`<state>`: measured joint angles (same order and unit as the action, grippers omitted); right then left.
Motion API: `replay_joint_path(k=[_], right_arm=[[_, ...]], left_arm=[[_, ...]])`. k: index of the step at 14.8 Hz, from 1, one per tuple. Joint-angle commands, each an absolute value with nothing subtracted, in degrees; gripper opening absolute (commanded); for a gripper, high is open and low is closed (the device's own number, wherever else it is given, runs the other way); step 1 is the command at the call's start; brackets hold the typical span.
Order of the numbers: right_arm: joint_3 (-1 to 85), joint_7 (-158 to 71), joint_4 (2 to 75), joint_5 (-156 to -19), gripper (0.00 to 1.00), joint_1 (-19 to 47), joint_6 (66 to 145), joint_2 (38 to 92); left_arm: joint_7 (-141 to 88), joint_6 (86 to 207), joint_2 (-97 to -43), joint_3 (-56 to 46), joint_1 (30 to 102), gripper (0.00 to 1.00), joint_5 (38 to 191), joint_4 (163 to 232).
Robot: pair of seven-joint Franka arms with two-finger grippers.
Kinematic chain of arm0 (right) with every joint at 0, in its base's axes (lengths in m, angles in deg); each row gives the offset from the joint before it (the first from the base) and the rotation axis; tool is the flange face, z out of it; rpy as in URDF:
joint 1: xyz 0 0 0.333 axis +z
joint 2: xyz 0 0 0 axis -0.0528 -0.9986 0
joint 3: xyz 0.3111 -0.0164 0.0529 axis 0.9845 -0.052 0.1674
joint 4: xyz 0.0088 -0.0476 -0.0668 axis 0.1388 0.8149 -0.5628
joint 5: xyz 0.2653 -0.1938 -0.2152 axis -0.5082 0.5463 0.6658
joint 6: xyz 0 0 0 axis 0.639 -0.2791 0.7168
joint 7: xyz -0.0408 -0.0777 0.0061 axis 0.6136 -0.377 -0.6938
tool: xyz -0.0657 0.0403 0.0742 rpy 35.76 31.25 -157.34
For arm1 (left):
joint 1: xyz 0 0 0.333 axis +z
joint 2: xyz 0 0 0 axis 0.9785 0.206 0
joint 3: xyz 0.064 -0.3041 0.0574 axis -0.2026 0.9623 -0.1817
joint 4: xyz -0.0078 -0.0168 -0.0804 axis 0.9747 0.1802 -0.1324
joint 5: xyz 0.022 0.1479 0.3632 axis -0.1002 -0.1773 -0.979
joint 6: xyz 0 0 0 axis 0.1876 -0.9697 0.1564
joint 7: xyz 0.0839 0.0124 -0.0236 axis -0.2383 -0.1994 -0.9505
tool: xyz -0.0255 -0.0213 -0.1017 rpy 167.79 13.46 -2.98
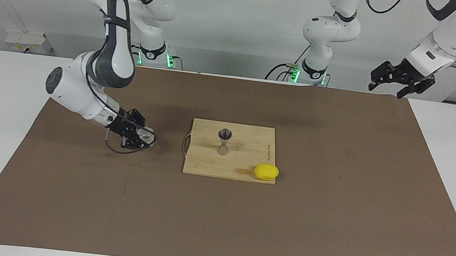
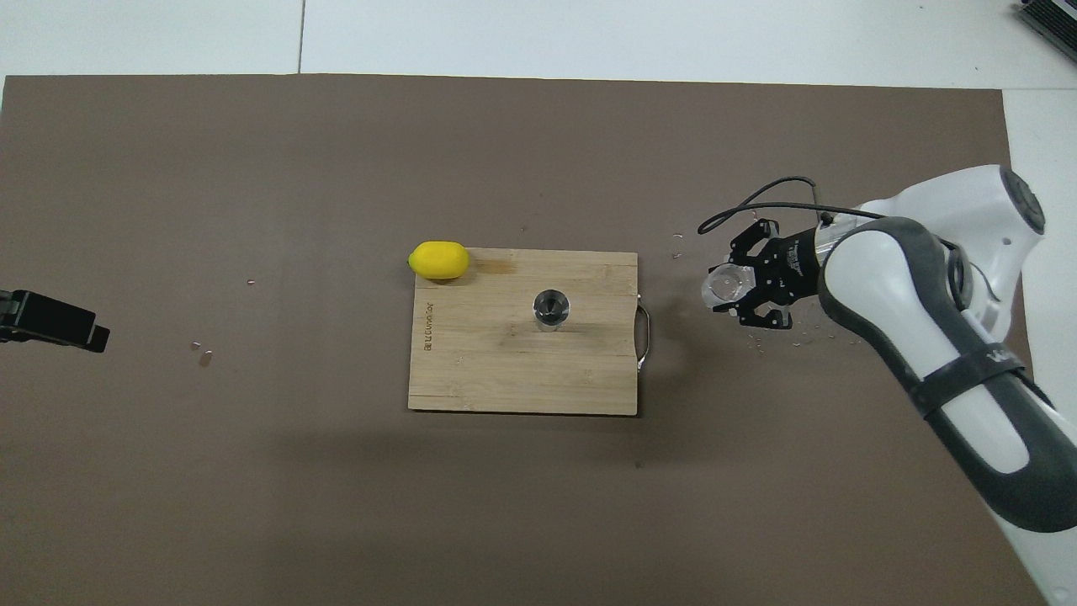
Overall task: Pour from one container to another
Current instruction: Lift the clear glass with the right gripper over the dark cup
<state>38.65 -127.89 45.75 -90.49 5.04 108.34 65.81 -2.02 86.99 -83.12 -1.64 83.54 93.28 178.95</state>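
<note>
Beside board point(image 1: 231, 150), clear cup point(image 1: 146, 136) in right fingers point(image 1: 137, 143)

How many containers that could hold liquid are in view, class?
2. The clear cup is held in the right gripper over the mat, beside the cutting board. The metal jigger stands upright on that board.

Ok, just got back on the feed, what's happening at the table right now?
The right claw is shut on the clear cup and holds it over the brown mat, beside the handle end of the wooden board. The metal jigger stands upright in the middle of that board, with nothing poured yet as far as can be seen. A lemon sits at the board's corner. The left claw waits open, raised over the middle of the mat's edge at its own end.
</note>
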Motion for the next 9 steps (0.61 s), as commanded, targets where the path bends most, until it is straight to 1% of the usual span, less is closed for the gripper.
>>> replay_joint_path(k=[1,3,7,9], right_arm=[[38.5,-133.0,46.8,-92.1,0.3,8.6,112.0,67.3],[38.4,-136.5,45.2,-91.9,0.31,11.6,114.1,67.1],[38.1,-142.4,41.8,-87.5,0.3,16.1,114.3,66.5],[38.1,-145.0,40.1,-84.6,0.29,17.8,114.0,66.0]], left_arm=[[-4.0,84.9,-79.6,-1.8,80.5,1.0,91.4,173.6],[-5.1,85.7,-79.5,-2.6,78.0,1.0,90.0,173.3],[-5.1,85.8,-77.1,-3.6,78.3,1.0,89.9,171.7],[-5.6,85.1,-77.3,-3.5,79.0,1.0,89.9,171.1]])
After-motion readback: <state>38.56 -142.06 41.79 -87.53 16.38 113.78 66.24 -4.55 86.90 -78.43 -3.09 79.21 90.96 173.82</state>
